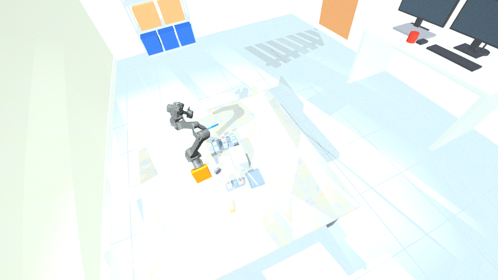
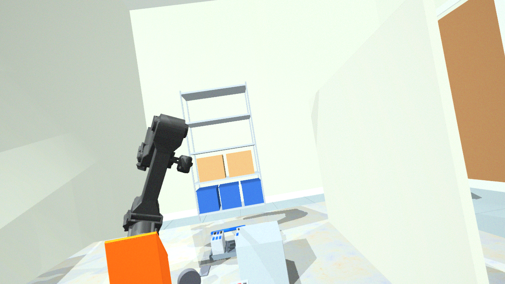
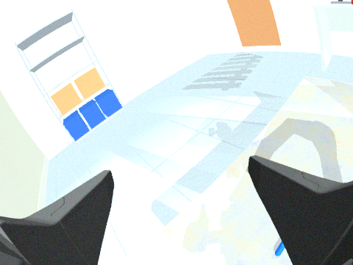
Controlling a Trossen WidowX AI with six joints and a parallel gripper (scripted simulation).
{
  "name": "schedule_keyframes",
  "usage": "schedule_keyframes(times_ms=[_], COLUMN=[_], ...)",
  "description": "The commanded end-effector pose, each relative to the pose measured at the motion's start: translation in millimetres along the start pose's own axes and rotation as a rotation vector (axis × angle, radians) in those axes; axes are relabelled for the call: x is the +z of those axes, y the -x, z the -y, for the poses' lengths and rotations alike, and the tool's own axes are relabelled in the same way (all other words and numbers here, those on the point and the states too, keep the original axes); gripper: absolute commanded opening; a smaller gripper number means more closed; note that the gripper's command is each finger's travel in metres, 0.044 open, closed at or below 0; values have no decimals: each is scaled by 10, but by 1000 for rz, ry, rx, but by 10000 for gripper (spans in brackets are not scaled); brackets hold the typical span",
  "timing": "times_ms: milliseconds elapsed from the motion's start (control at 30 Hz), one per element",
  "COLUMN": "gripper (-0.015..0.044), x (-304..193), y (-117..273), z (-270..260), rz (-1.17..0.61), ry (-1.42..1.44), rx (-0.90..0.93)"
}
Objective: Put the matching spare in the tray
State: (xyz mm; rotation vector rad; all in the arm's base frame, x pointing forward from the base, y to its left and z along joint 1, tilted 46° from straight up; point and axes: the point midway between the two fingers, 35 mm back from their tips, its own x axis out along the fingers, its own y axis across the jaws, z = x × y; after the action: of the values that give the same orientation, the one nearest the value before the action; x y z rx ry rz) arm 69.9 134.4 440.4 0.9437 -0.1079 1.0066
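Overhead, the arm (image 1: 189,130) rises from its orange base (image 1: 201,173) at the frame's centre-left, its fingers spread wide on nothing — the wrist view shows only floor and bench (image 3: 314,118) between them. Spares (image 1: 224,142) cluster just right of the arm; two more spares lie lower, beside the tray (image 1: 254,177) — nothing sits in it.

The arm (image 2: 155,165) has a matt dark-grey plastic-like finish. Its base block (image 2: 135,259) is smooth, flat orange. The table top (image 2: 317,247) shows a mottled, stone-like surface.
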Motion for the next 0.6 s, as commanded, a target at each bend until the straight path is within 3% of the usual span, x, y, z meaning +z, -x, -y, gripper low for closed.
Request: schedule_keyframes(times_ms=[0, 233, 567], gripper=[426, 440, 440], x=[0, -23, -521], y=[0, -39, -773], z=[0, -25, 118], rz=[0, 0, -150], ry=[0, 47, 673], rx=[0, -2, -120])
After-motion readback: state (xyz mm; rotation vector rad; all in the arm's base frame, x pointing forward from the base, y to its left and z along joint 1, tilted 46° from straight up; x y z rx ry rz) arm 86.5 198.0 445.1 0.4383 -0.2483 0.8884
